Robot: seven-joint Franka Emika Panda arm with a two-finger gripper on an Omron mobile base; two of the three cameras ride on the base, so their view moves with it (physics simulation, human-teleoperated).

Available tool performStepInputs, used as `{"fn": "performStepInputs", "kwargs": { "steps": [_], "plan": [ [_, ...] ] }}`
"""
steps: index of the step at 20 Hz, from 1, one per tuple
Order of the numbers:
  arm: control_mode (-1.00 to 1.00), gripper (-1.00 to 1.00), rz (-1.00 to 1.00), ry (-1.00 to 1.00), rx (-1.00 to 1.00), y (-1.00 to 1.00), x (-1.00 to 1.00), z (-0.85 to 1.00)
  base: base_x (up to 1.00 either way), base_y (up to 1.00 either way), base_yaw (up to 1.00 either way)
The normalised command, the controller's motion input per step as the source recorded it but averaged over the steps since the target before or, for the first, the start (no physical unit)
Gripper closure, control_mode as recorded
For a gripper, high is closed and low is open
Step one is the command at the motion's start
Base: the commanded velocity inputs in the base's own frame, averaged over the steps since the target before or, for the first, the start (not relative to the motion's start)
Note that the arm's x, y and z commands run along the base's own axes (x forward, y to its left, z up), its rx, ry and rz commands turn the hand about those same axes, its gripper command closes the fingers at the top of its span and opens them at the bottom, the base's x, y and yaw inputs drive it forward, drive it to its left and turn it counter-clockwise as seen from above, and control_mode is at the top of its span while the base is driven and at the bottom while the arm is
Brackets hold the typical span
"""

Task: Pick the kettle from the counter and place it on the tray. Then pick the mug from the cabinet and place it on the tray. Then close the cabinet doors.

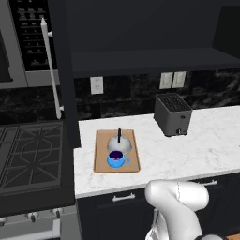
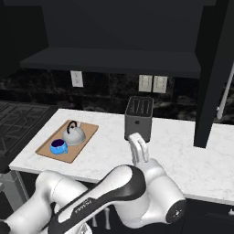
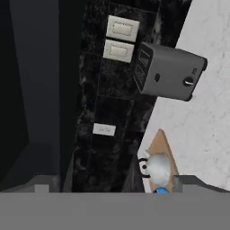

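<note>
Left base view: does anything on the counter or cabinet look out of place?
Nothing is spilled or toppled. The kettle and mug stand upright on the tray, close together. Only the cabinet doors stand open, showing the dark shelf. The toaster sits square on the counter.

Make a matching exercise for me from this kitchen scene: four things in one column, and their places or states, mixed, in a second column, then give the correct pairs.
Things:
1. kettle
2. mug
3. toaster
4. cabinet doors

Places or states:
A. standing open
B. on the tray, at its back
C. on the counter, right of the tray
D. on the tray, in front of the kettle

Pairs: 1-B, 2-D, 3-C, 4-A
</note>
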Motion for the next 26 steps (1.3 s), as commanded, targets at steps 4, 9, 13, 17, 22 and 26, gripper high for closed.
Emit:
{"fn": "performStepInputs", "kwargs": {
  "steps": [4,9,13,17,22,26],
  "plan": [
    [-1.00,-1.00,-0.08,-0.10,0.24,-0.72,-0.40,0.03,0.00,0.00,0.00],
    [-1.00,-1.00,-0.15,-0.13,0.19,-0.56,-0.03,0.00,0.00,0.00,0.00],
    [-1.00,-1.00,-0.12,-0.16,0.37,-0.59,0.30,0.00,0.00,0.00,0.00],
    [-1.00,-1.00,-0.07,-0.22,0.41,-0.68,0.39,0.00,0.00,0.00,0.00],
    [-1.00,1.00,-0.07,-0.10,0.26,-0.53,0.27,0.00,0.00,0.00,0.00],
    [-1.00,1.00,-0.05,0.00,0.17,-0.50,0.17,0.00,0.00,0.00,0.00]
  ]
}}
